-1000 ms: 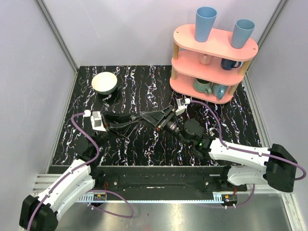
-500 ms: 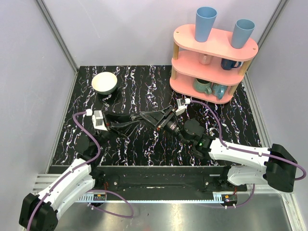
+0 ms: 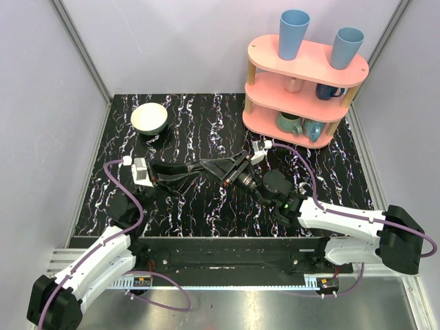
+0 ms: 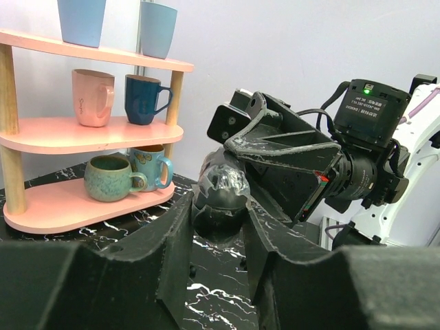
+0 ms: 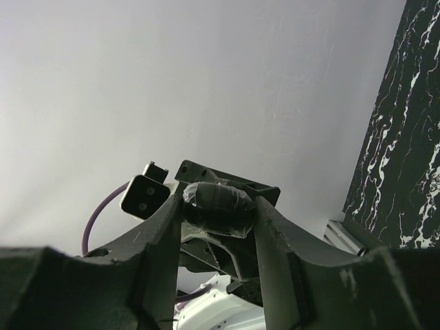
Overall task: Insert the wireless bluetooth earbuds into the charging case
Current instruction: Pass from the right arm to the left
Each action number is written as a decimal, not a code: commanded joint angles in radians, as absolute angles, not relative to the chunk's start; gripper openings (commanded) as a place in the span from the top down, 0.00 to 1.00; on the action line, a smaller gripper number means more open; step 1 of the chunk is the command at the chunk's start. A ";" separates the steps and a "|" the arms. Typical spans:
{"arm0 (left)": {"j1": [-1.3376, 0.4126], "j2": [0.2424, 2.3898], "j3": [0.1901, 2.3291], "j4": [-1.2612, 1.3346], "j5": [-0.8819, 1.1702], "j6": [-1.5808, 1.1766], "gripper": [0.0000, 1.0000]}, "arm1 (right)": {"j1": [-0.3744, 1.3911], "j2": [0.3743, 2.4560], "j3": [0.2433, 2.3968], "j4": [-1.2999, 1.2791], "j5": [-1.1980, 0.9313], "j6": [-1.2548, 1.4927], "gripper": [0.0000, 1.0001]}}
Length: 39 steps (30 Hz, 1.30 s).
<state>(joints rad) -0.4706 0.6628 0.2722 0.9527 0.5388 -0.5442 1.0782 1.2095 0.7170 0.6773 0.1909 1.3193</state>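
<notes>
My two grippers meet tip to tip above the middle of the black marbled table (image 3: 206, 124). A small dark rounded fingertip of my right gripper, wrapped in glossy film (image 4: 221, 187), shows in front of the fingertips of my left gripper (image 4: 220, 206) and touches both fingers. A taped fingertip of my left gripper shows at the gap of my right gripper (image 5: 218, 210). No cream-beige charging case and no cream-white earbuds show in any view.
A cream bowl (image 3: 149, 118) stands at the back left. A pink three-tier shelf (image 3: 306, 89) with mugs and two blue cups stands at the back right; it also shows in the left wrist view (image 4: 89, 130).
My left gripper has shifted slightly to the right, toward the right gripper. The right arm has hardly moved.
</notes>
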 commanded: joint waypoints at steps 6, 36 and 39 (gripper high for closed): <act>-0.477 0.675 0.281 1.035 0.537 -0.549 0.60 | 1.081 1.207 0.729 0.706 0.181 1.316 1.00; -0.477 0.589 0.285 0.934 0.546 -0.459 1.00 | 1.081 1.028 1.010 0.079 0.230 0.711 0.28; -0.477 0.597 0.291 0.931 0.549 -0.457 1.00 | 1.081 1.081 1.052 0.049 0.152 0.683 0.29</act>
<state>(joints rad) -0.4782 0.5938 0.2703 0.9070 0.5453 -0.4782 1.0790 1.0325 0.9688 0.1699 0.2394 0.8150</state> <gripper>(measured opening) 0.343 0.723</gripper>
